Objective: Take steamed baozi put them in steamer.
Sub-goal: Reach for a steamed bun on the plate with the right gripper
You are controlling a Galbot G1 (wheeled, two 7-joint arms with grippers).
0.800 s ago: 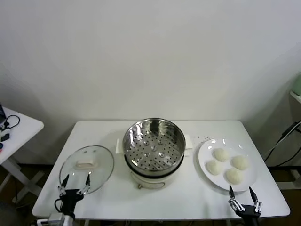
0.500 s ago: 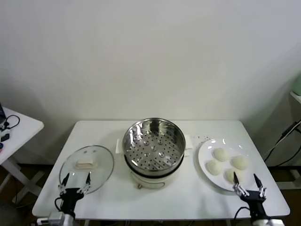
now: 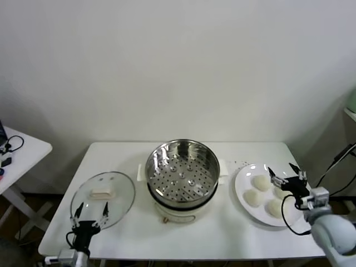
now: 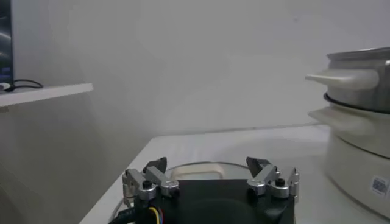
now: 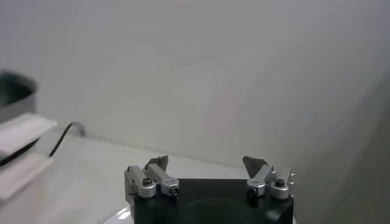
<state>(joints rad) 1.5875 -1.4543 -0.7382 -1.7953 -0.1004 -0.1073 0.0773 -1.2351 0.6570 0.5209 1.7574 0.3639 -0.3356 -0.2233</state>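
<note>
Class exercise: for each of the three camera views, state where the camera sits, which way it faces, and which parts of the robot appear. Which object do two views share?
Head view: from the head, looking forward and down at the table; left gripper near the glass lid, right gripper open over the plate of baozi.
Left wrist view: level across the table; its open fingers.
Right wrist view: toward the wall; its open fingers.
Shared: the steamer, also in the left wrist view.

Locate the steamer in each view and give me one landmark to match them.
Head view: steamer at the table's centre, between the glass lid and the plate.
Left wrist view: steamer at the picture's right edge, partly cut off.
Right wrist view: only a dark rim and pale handle at the picture's left edge, probably the steamer.
Shared landmark: the white table.
</note>
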